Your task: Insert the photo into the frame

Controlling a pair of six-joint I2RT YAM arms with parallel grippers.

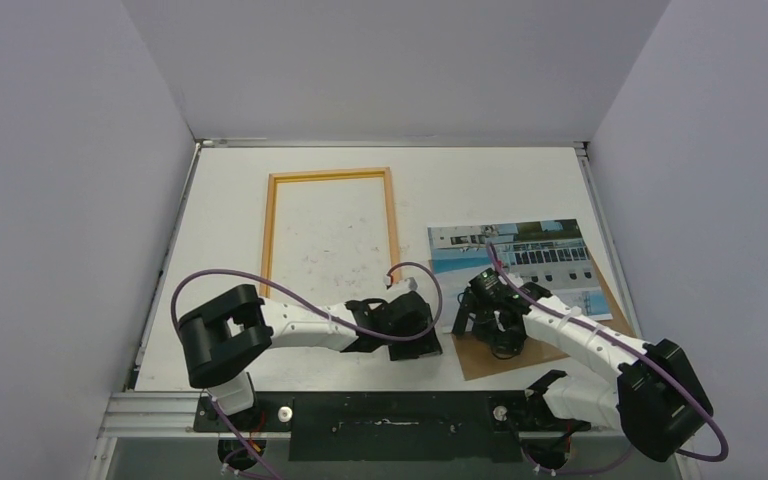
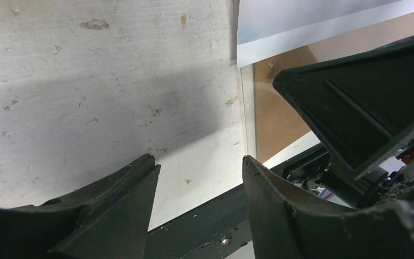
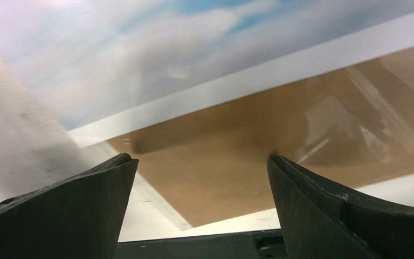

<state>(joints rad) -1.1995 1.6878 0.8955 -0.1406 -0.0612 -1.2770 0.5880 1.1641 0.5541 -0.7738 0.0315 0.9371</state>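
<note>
Top view, frame: the frame [image 1: 268, 230] lies flat on the far left half of the counter [image 1: 222, 215], and bare counter shows through its opening.
Top view, photo: the photo [image 1: 520, 250] is picture side up, to the right of the frame and not touching it. Its near part rests on the brown backing board [image 1: 485, 362].
Top view, arms: both reach in low over the near middle. The left end effector [image 1: 422, 338] is just off the board's left edge, and the right end effector [image 1: 475, 318] is over the board just in front of the photo's near edge.
Left wrist, end effector: the left end effector [image 2: 199, 162] has its jaws partly apart with nothing between them, only scuffed counter [image 2: 86, 81] below.
Left wrist, surroundings: to the right are the photo's white border [image 2: 302, 27] and the board [image 2: 280, 113]. The right end effector's black body [image 2: 366, 108] sits over the board.
Right wrist, end effector: the right end effector [image 3: 202, 159] has its jaws spread wide and grips nothing.
Right wrist, below: here's the blurred sky of the photo [image 3: 140, 54], with its white margin crossing the brown board [image 3: 237, 167]. Whether the fingertips touch the board, I can't tell.
</note>
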